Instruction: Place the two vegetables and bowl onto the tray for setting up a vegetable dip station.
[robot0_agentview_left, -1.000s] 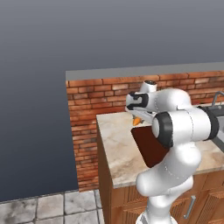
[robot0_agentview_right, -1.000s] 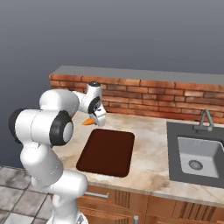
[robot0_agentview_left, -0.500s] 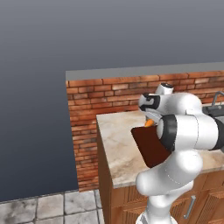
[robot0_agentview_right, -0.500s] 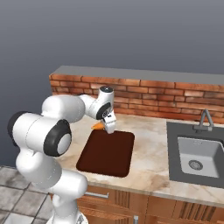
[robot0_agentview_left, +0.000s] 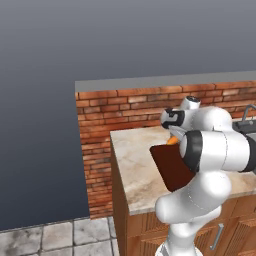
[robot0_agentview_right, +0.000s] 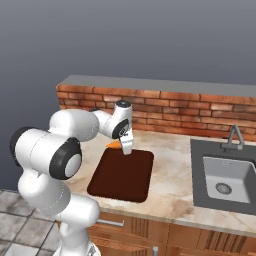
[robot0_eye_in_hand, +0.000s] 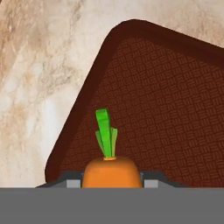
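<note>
Now fingers (robot0_eye_in_hand: 111, 183) grip carrot (robot0_eye_in_hand: 111, 168) over tray (robot0_agentview_right: 122, 172) on marble counter (robot0_agentview_right: 172, 170), brick wall (robot0_agentview_right: 200, 115) behind.

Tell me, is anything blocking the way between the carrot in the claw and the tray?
No, nothing visible is in the way. The claw holds the carrot just above a corner of the tray, with its green top pointing out over the tray. The tray's woven brown floor underneath looks bare, so the carrot can go straight down.
</note>
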